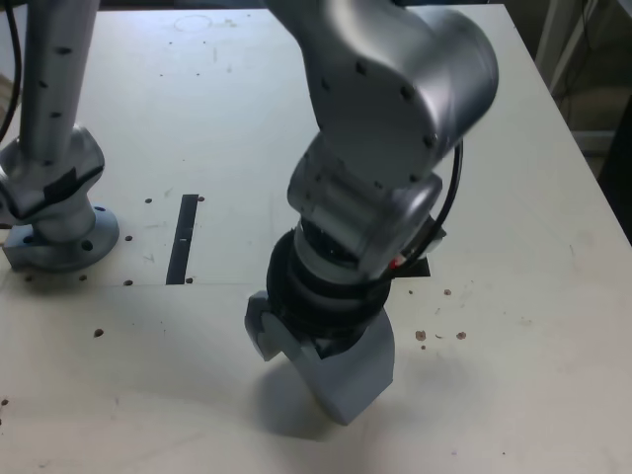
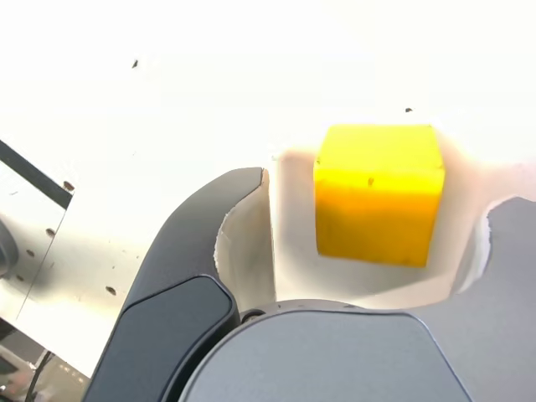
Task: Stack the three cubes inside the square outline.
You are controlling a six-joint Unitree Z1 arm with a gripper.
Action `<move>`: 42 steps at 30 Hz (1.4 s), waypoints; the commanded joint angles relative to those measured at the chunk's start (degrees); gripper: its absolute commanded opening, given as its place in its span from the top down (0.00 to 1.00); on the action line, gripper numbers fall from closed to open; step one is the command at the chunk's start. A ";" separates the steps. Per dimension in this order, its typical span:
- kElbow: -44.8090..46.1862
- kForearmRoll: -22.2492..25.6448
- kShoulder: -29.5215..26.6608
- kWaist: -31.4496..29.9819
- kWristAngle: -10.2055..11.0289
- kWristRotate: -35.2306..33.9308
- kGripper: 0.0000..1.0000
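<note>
Apparently 0 cubes were gripped or visibly stacked: the gripper [image 2: 368,226] stood apart around the yellow cube [image 2: 378,197] on the bench [image 1: 494,395], leaving the stacking to be done, while the arm [image 1: 395,89] hid most of the outline and the other 2 cubes could not be made out.

The wrist view was badly overexposed: the tabletop [image 2: 209,109] burned out to near-featureless white, while the yellow cube [image 2: 379,196] glowed on its upper face and deepened to orange on the side, soft shading around it. The exterior view was dimmer and slightly soft, with pale glare on the tabletop, gentle highlights along the silver arm [image 1: 385,89] and a diffuse shadow beneath the gripper [image 1: 301,380].
</note>
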 commanded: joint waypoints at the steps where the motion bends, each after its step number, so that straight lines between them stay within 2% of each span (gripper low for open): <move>1: 0.54 -0.63 0.39 0.22 0.51 0.24 0.26; 6: 0.74 -1.89 -0.07 0.43 1.96 0.25 0.45; 12: 0.47 -3.24 0.07 0.51 3.14 0.25 0.54; 17: 0.41 -3.40 -0.16 0.51 3.13 -0.05 0.64; 27: 0.88 -3.96 -0.21 0.51 2.74 -1.16 0.67; 31: -0.27 -1.26 -1.03 0.59 3.75 -1.21 0.67; 38: -5.24 6.29 -3.81 1.74 6.03 -0.92 0.67; 42: -9.31 11.20 -5.34 4.27 6.67 0.56 0.68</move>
